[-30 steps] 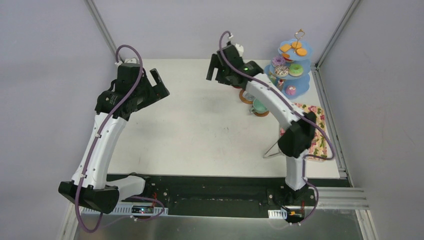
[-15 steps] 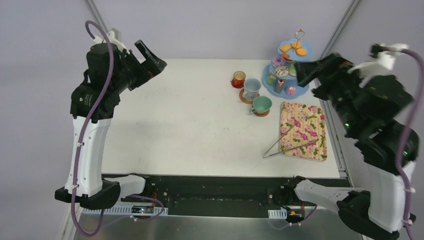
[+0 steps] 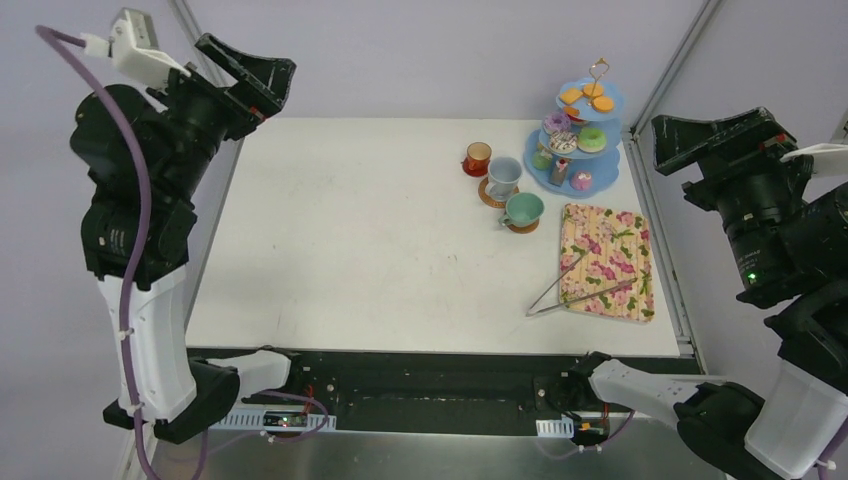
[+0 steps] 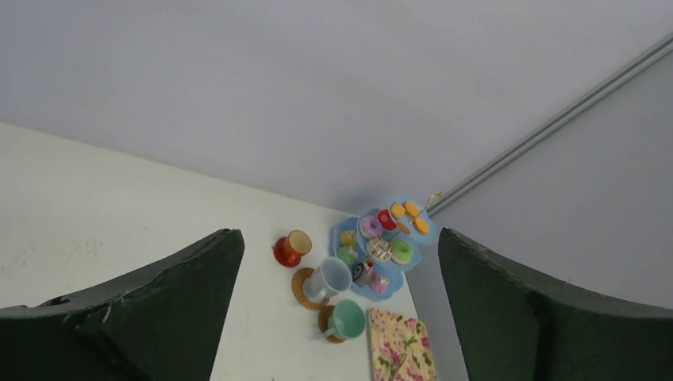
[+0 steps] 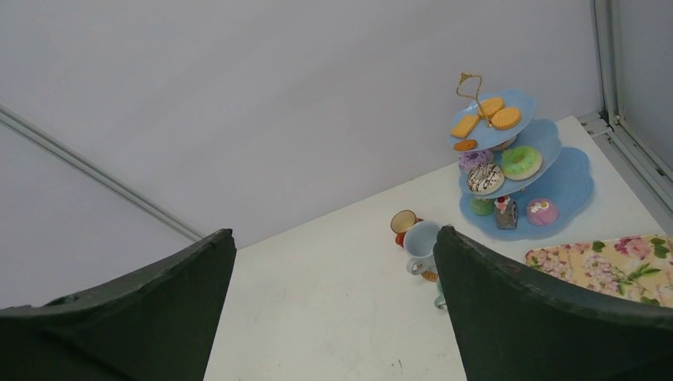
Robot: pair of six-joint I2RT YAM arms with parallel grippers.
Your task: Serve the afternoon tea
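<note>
Nearest to us, off the tray's near left corner, the joined end of the tongs (image 3: 549, 291) lies on the table (image 3: 380, 250), and their two arms spread out onto the tray (image 3: 625, 240). The tray lies flat along the table's right edge.

The right gripper (image 3: 715, 138) hangs high to the right of the tray, out past the table's edge. In its wrist view we see its fingers (image 5: 548, 317) spread wide with nothing between them. The left gripper (image 3: 252, 72) is raised well to the left of the tray, by the table's far left corner. It too is spread wide and holds nothing.

Just beyond the tray's far left corner, the mint green cup (image 3: 524, 208) stands upright on a coaster (image 3: 519, 228). A little farther from the tray, the grey-blue cup (image 3: 503, 176) stands on its own coaster, and past that the orange cup (image 3: 478, 156) stands on a small red saucer. The three run in a slanting line away from the tray toward the far left.

Right behind the tray's far edge rises the stand (image 5: 575, 186). We see a few small sweets (image 3: 581, 181) on its bottom tier, donuts (image 3: 592, 139) on the middle tier and biscuits (image 3: 602, 103) on top.
</note>
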